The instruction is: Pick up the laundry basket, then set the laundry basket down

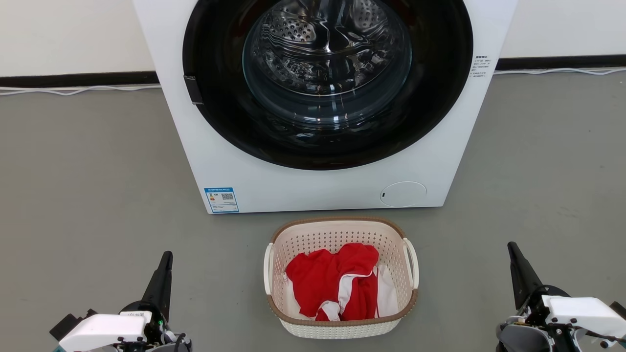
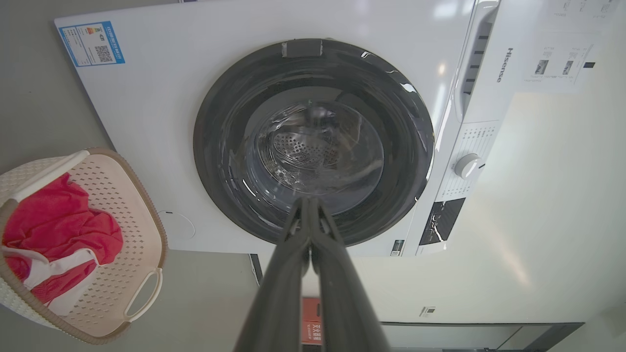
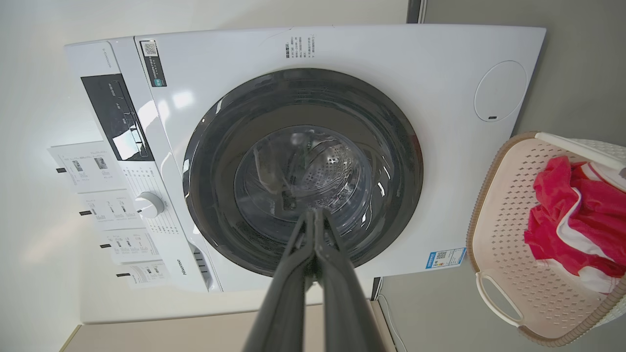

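Underfoot: we see a plain grey floor [image 1: 88,186], and everything here stands on it.
Room edge: a pale wall [image 1: 68,34] meets the floor at one dark skirting strip [image 1: 73,79], with a thin white cable [image 1: 73,90] lying along its foot.
Machines: one, a white front-loading washing machine [image 1: 323,190] with a round dark glass door [image 1: 440,98]; the door is closed and the steel drum shows through it.
Machine details: one blue label [image 1: 221,199] at its lower left corner, one round white flap [image 1: 403,193] at its lower right, and one white dial [image 3: 148,204] on the panel.
Papers: four printed sheets [image 3: 112,210] on the wall, by our count in the right wrist view.
Baskets: one, a small cream-white perforated plastic laundry basket [image 1: 337,234] with a brown woven-look rim. It sits on the floor just in front of the machine, between our two arms and apart from both.
Handles: two white loops [image 1: 268,269], one on each side of the basket.
Contents: crumpled red-and-white cloth [image 1: 332,281] lies inside; we cannot tell whether it is one piece or more.
Left pincer [image 1: 167,255]: fingers pressed together, holding nothing, low at the left.
Right pincer [image 1: 511,246]: fingers likewise together, holding nothing, low at the right.
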### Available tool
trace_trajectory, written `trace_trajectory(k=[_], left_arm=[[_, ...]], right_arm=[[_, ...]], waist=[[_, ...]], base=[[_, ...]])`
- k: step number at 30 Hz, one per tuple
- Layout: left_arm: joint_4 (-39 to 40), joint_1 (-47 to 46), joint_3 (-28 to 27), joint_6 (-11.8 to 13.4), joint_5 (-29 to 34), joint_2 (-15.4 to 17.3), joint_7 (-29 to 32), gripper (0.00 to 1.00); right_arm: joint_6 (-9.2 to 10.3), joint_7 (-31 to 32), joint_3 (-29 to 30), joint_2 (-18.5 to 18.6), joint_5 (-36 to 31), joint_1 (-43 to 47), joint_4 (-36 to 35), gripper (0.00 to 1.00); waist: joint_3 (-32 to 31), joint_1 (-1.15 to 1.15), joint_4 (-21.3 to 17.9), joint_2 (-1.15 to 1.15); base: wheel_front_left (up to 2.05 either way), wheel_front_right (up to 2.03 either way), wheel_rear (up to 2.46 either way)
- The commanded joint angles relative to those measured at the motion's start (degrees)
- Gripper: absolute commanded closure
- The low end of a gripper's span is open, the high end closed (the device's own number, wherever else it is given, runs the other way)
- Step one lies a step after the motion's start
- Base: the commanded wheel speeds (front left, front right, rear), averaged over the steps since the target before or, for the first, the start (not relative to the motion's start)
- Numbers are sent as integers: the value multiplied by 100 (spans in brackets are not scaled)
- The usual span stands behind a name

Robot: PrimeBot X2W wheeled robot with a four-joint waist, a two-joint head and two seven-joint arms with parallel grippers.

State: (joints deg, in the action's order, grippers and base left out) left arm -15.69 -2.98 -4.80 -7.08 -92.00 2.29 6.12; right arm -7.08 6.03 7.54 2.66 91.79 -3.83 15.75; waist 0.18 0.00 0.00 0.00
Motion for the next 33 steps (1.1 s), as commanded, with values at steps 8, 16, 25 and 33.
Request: trace_trajectory(k=[8, 16, 25, 33], left_arm=[[166, -320, -170, -41, -19, 59, 35, 100], [166, -320, -170, -41, -19, 59, 35, 100], [166, -320, -170, -41, -19, 59, 35, 100], [166, -320, -170, -41, -19, 59, 35, 100]], right_arm=[[-41, 44, -104, 21, 40, -235, -173, 100], [-41, 44, -104, 21, 40, -235, -173, 100], [-41, 44, -104, 21, 40, -235, -173, 100], [-41, 44, -104, 21, 40, -235, -173, 100]], waist=[[0, 0, 0, 0], [0, 0, 0, 0], [0, 0, 0, 0], [0, 0, 0, 0]], base=[[0, 0, 0], [0, 0, 0], [0, 0, 0], [0, 0, 0]])
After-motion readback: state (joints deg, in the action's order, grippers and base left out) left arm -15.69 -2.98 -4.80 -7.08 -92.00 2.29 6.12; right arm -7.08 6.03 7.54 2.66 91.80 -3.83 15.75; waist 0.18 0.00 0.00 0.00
